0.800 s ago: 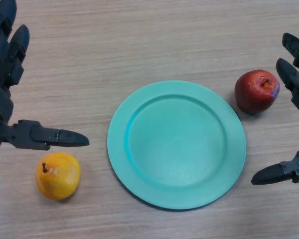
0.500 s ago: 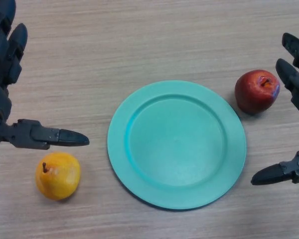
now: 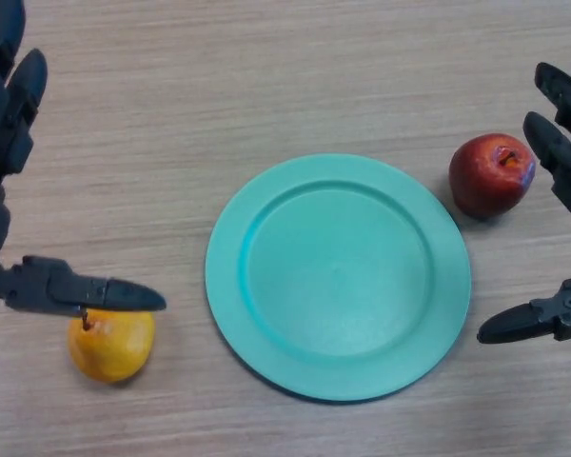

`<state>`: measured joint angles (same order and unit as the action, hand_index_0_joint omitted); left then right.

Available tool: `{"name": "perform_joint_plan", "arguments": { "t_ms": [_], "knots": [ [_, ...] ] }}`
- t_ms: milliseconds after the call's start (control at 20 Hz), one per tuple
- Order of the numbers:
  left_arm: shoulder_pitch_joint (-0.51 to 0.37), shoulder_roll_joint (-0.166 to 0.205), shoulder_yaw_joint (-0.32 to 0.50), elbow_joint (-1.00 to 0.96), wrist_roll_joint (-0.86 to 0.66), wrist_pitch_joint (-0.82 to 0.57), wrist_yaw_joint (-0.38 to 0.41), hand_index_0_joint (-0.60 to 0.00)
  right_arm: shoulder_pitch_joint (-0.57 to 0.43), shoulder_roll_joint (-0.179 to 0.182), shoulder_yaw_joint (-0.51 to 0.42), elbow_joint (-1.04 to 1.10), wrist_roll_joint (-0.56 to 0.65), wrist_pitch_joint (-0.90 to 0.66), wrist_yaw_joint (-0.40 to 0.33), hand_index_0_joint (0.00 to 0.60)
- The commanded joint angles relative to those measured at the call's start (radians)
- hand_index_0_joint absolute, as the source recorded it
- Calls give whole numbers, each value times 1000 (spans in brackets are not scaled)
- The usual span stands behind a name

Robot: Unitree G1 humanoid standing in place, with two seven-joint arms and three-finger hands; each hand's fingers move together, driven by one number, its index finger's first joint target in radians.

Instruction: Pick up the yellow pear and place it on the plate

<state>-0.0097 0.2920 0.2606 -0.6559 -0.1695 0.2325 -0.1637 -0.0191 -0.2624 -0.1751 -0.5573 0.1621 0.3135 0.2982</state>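
Note:
The yellow pear (image 3: 111,347) lies on the wooden table at the lower left, stem up. The teal plate (image 3: 338,275) sits in the middle, with nothing on it. My left hand (image 3: 2,176) is open at the left edge, its thumb (image 3: 86,294) stretched out just over the pear's top and its fingers pointing away up the table. My right hand (image 3: 563,162) is open at the right edge, fingers next to the red apple and thumb (image 3: 533,321) low, apart from the plate.
A red apple (image 3: 491,174) lies to the upper right of the plate, close to my right hand's fingers. Bare wood table (image 3: 266,86) stretches beyond the plate.
My left hand has moved toward me, so its thumb now overlaps the top of the pear. The right hand has barely shifted. Pear, plate and apple have not moved.

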Motion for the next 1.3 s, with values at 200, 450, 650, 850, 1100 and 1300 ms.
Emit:
{"name": "perform_joint_plan", "arguments": {
  "t_ms": [200, 450, 650, 850, 1100, 1300],
  "knots": [
    [80, -12, 159, 26, 77, -225, -102, 0, -39, -42, -38, -19, 11, -148, -18, 0],
    [131, -23, 218, 212, 78, -413, -158, 0, -80, -46, -10, 12, 39, -140, -27, 0],
    [131, -4, 219, 419, 157, -602, -100, 0, -91, -43, 7, 49, -7, -184, -39, 0],
    [124, 20, 183, 586, 133, -712, -91, 0, -94, -44, 10, 45, -26, -189, -39, 0],
    [84, 49, 119, 822, 103, -841, -51, 0, -87, -43, 0, -2, -8, -131, -34, 0],
    [18, 74, 59, 984, 116, -953, 22, 0, -78, -46, -7, -18, -37, -140, -40, 0]
  ]
}}
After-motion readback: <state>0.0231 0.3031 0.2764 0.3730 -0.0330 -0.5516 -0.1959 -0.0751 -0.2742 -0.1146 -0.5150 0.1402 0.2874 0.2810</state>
